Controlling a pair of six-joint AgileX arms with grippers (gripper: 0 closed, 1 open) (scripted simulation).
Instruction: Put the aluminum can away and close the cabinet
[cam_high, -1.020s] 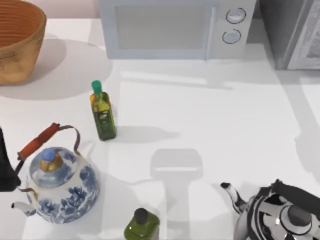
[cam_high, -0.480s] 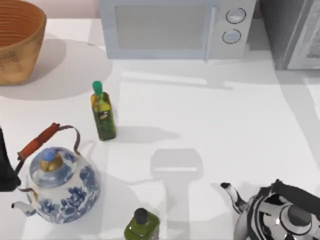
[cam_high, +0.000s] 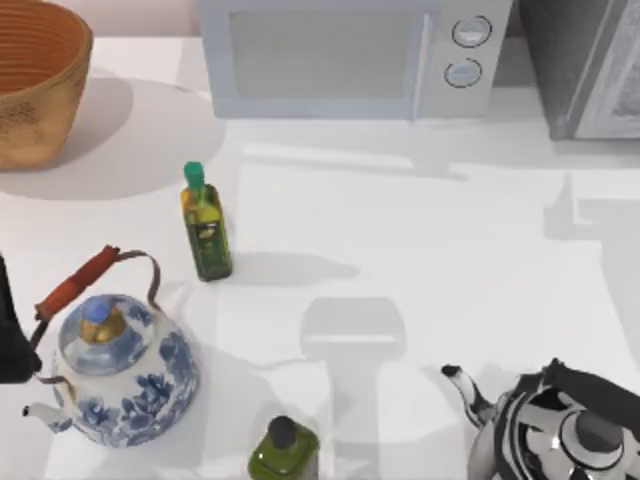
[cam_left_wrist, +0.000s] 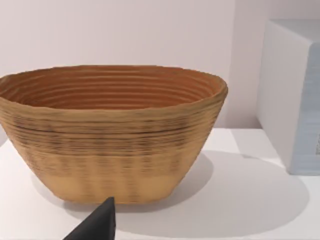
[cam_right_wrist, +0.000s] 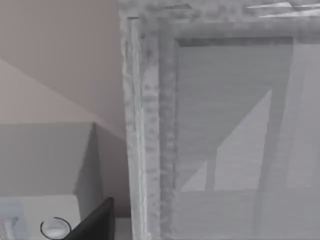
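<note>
- The cabinet (cam_high: 585, 65) stands at the surface's (cam_high: 440, 250) two o'clock corner, beside the microwave (cam_high: 350, 55); its pale framed door (cam_right_wrist: 225, 125) faces the right wrist camera and looks shut or nearly so.
- I cannot spot the aluminum can; judging by that, it is likely stowed already.
- Closing seems the step in hand; next, confirm the door is seated.
- Whether either gripper is released or clenched, I cannot tell.

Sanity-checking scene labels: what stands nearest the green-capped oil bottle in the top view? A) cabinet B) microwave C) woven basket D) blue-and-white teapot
D: the blue-and-white teapot sits just below-left of the green-capped oil bottle; the other three things stand farther off.
</note>
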